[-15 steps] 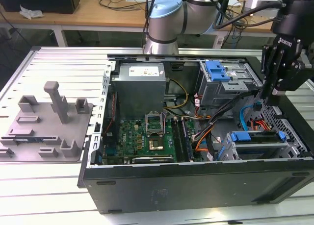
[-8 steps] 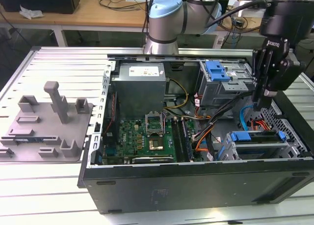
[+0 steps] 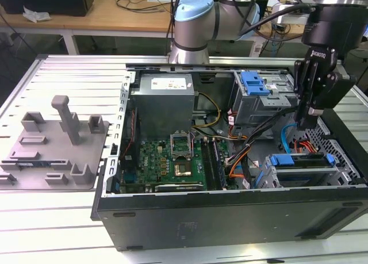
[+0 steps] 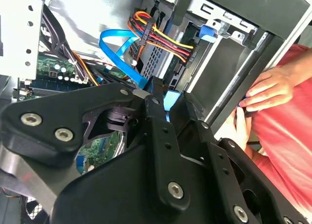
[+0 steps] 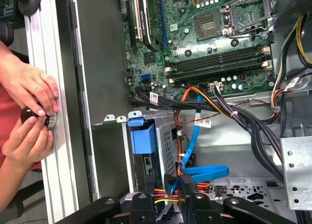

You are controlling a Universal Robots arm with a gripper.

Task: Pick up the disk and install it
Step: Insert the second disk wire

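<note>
The disk (image 3: 301,163), silver with a blue carrier frame, lies in the drive bay at the front corner of the open computer case (image 3: 230,215), on the exterior view's right. My gripper (image 3: 306,121) hangs just above that bay, clear of the disk. In the first wrist view the gripper (image 5: 168,182) stands slightly open, with cables showing through the gap, and the disk's blue carrier tab (image 5: 144,136) sits just beyond the fingertips. The second wrist view has the carrier's blue (image 4: 168,100) right behind the gripper (image 4: 151,92).
Inside the case are the motherboard (image 3: 172,157), a grey power-supply box (image 3: 164,103), a blue latch piece (image 3: 255,83) on the upper cage and loose cables (image 5: 204,173) near the bay. A person's hands (image 5: 29,92) work at the case's outer side. A grey fixture (image 3: 57,143) stands on the exterior view's left.
</note>
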